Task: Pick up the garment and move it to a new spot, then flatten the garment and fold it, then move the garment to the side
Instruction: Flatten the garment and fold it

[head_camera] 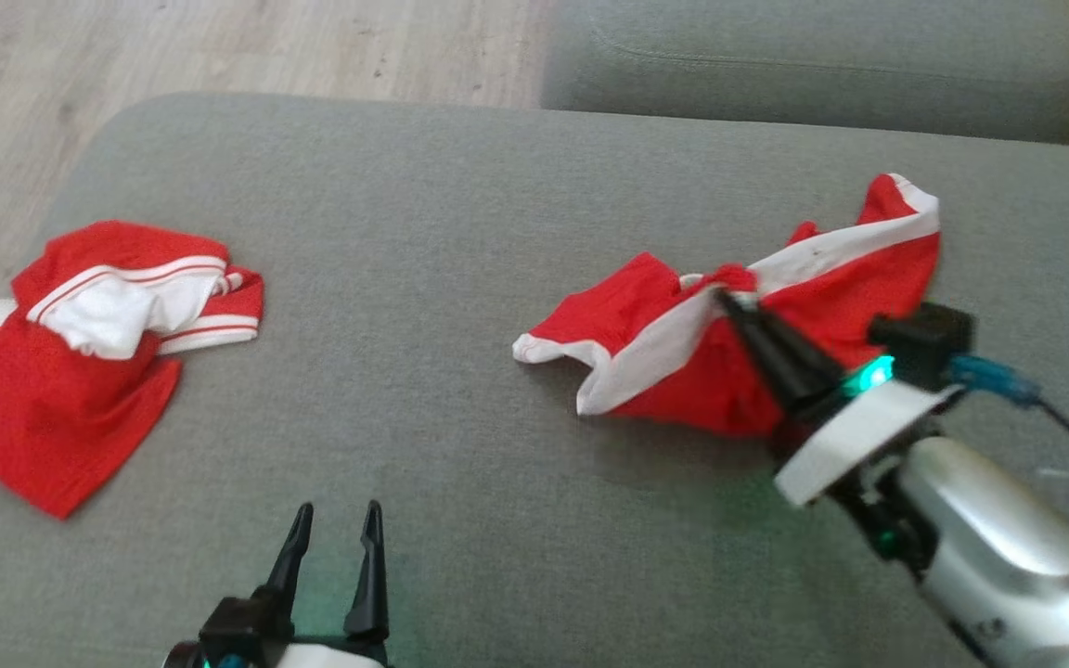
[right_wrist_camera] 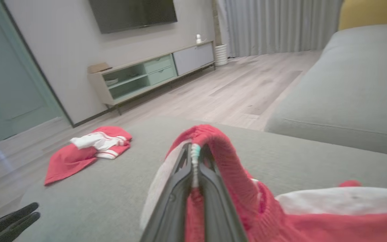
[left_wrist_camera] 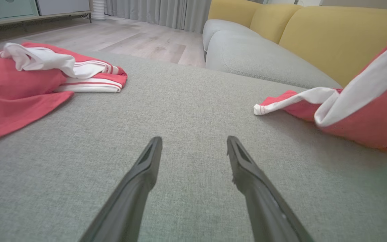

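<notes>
The garment (head_camera: 813, 311), likely soft, light and floppy, lies crumpled on the right side of the grey cushion (head_camera: 460, 204) and is best taken at its bunched middle. There the right gripper (head_camera: 727, 299) pinches a fold, seemingly a thin one. The left gripper (head_camera: 335, 520) stands spread and empty near the cushion's front edge.

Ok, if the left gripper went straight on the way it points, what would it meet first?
Likely bare grey cushion; left gripper points between the crumpled garment and the gripped garment, though depth is unclear.
</notes>
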### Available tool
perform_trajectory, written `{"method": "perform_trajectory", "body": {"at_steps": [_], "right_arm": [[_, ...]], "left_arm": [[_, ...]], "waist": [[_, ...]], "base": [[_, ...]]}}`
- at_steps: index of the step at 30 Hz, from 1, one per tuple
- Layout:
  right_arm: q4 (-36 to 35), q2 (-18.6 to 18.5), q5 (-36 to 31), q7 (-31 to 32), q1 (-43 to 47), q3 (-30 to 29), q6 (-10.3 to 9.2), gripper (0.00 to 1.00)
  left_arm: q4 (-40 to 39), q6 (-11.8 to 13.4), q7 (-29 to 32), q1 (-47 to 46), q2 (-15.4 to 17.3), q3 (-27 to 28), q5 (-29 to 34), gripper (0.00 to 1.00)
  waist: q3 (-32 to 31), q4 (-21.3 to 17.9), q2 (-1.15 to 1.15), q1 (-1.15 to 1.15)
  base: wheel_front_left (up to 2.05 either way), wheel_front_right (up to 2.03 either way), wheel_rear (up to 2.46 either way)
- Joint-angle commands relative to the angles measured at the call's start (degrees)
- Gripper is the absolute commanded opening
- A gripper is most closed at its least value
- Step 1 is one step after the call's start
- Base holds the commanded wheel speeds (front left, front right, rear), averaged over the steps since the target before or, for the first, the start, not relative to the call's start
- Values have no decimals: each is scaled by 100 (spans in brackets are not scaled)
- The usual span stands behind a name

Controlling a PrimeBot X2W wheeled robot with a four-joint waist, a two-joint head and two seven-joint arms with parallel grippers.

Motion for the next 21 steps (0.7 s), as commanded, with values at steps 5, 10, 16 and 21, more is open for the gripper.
{"method": "perform_trajectory", "body": {"at_steps": [5,10,16,21], "right_arm": [[205,-380,133,-82,406,-762,-4,0],[856,-425,-54,-112,626,-1530,-4,0],[1446,-59,-540,-94,654,-1891,-4,100],[1645,194,-1262,-164,614,-2400,-4,100]], "left_arm": [[-153,-49,-54,-114,2,258,41,100],[-172,-51,-54,-234,2,205,23,100],[-173,-39,-54,-458,2,84,6,100],[-164,-65,-54,-647,2,12,-38,100]], "waist": [[-2,-294,0,0],[101,-568,0,0],[257,-781,0,0],[343,-912,0,0]], "base": [[0,0,0],[0,0,0],[0,0,0],[0,0,0]]}}
